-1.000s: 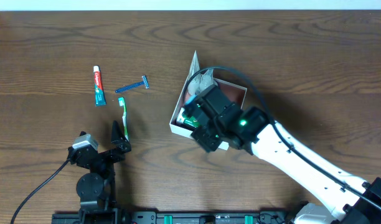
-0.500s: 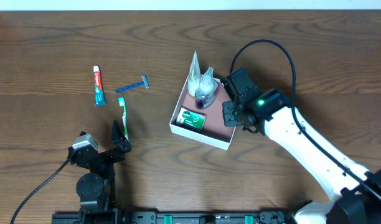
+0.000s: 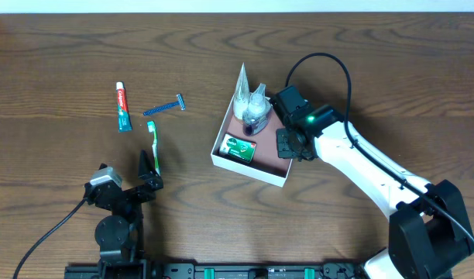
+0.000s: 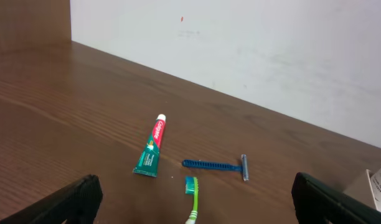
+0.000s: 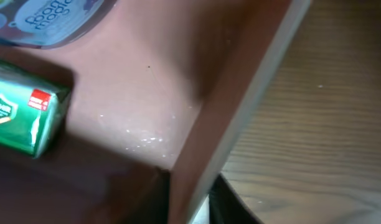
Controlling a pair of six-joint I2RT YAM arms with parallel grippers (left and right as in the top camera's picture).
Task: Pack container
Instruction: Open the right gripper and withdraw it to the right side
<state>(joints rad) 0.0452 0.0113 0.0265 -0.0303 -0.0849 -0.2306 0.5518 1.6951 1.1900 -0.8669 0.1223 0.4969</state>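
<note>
The container (image 3: 249,169), a shallow white-walled box with a pinkish-brown floor, sits right of centre. It holds a green soap box (image 3: 240,149) and two clear plastic bottles (image 3: 249,105). My right gripper (image 3: 288,144) is shut on the container's right wall, one finger inside and one outside. In the right wrist view the wall (image 5: 240,106) runs between the fingers (image 5: 190,202), with the green box (image 5: 22,121) at the left. My left gripper (image 3: 149,172) is open and empty at the front left. A toothpaste tube (image 3: 123,107), a blue razor (image 3: 164,107) and a green toothbrush (image 3: 153,141) lie on the table.
In the left wrist view the toothpaste (image 4: 150,152), razor (image 4: 215,165) and toothbrush (image 4: 192,199) lie ahead of the open left fingers (image 4: 203,202), with a white wall behind. The right arm's cable (image 3: 322,66) loops over the table beyond the container.
My right gripper has moved from over the container's front left corner to its right wall and closed on it. The green box now lies uncovered inside. The left arm has not moved.
</note>
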